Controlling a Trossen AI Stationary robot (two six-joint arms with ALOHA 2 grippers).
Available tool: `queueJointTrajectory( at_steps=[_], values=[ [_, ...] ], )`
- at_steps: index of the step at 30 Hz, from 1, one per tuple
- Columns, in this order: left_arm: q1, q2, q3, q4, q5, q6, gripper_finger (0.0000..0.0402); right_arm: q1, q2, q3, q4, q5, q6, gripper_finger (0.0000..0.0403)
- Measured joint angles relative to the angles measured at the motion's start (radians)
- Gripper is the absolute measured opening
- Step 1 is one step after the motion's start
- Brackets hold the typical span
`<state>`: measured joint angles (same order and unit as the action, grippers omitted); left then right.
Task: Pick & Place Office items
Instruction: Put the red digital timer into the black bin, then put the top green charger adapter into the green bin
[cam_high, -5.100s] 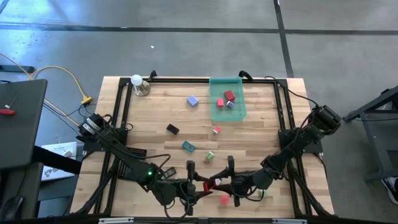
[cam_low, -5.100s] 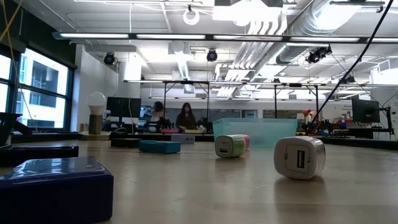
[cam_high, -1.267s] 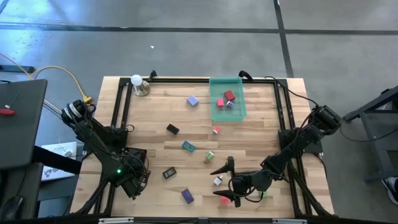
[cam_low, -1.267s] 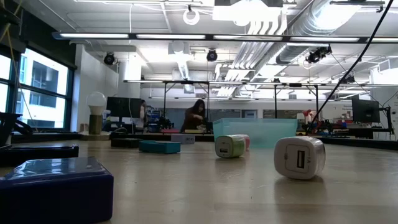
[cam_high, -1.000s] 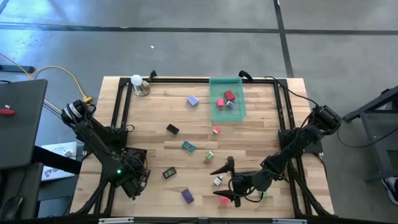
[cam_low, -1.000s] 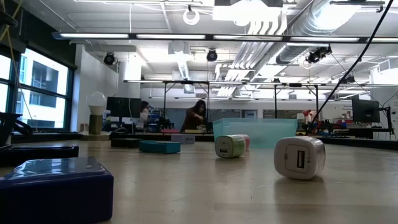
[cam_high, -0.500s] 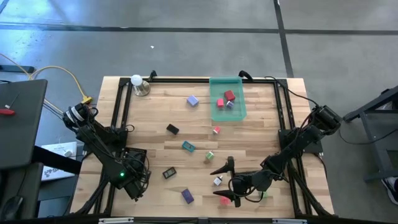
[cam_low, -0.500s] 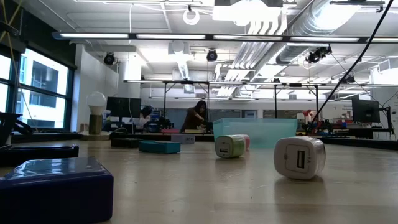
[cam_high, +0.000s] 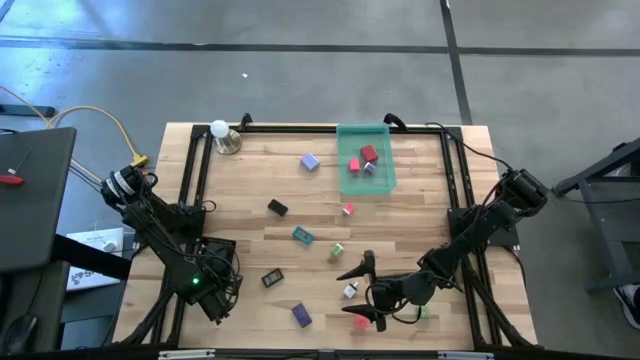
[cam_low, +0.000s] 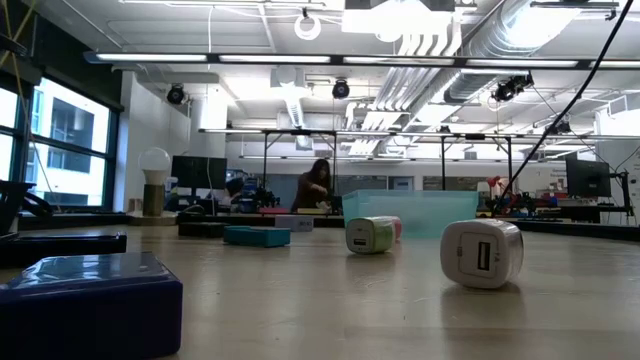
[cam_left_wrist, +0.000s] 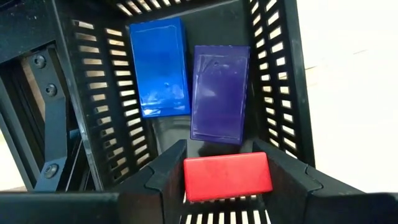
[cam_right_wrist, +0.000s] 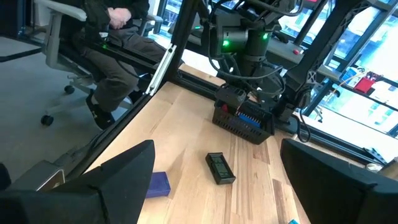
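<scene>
Left wrist view: left gripper (cam_left_wrist: 227, 177) fingers (cam_left_wrist: 163, 180) are clamping a red block (cam_left_wrist: 227, 176) over the black tray (cam_left_wrist: 280, 81), which is holding blue (cam_left_wrist: 159, 67) and purple (cam_left_wrist: 220, 93) pieces. Right gripper (cam_high: 362, 290) is hovering well above the bench (cam_high: 420, 200), fingers spread wide, gripping nothing.

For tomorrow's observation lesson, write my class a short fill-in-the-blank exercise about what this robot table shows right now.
1. The left pincer holds a ____ block over the black basket.
2. In that basket lie a purple block and a ____ one.
3. The right pincer stands ____, holding nothing.
4. The white ball lamp sits at a ____ of the table.

Missing words: red; blue; open; corner
</scene>
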<state>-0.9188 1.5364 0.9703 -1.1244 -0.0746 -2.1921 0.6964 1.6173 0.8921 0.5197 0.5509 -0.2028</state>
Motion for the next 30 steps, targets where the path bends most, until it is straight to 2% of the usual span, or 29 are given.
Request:
queueJointTrajectory(
  at_steps=[5,15,18,27,30],
  values=[
    [0.0,0.0,0.0,0.0,-0.006,0.003,0.017,0.002,0.0,0.0,-0.008,-0.007,0.0,0.0337],
    [0.0,0.0,0.0,-0.005,-0.009,0.006,0.0234,0.001,0.0,0.0,-0.008,-0.006,0.0,0.0337],
    [0.0,0.0,0.0,-0.009,-0.009,0.044,0.0237,0.001,0.0,0.0,-0.009,-0.006,0.0,0.0337],
    [0.0,-0.07,0.001,-0.084,-0.012,0.006,0.0238,0.001,0.0,0.0,-0.008,-0.004,0.0,0.0337],
    [0.0,-0.123,0.002,-0.088,-0.068,-0.005,0.0238,0.001,0.0,0.0,-0.008,-0.004,0.0,0.0337]
  ],
)
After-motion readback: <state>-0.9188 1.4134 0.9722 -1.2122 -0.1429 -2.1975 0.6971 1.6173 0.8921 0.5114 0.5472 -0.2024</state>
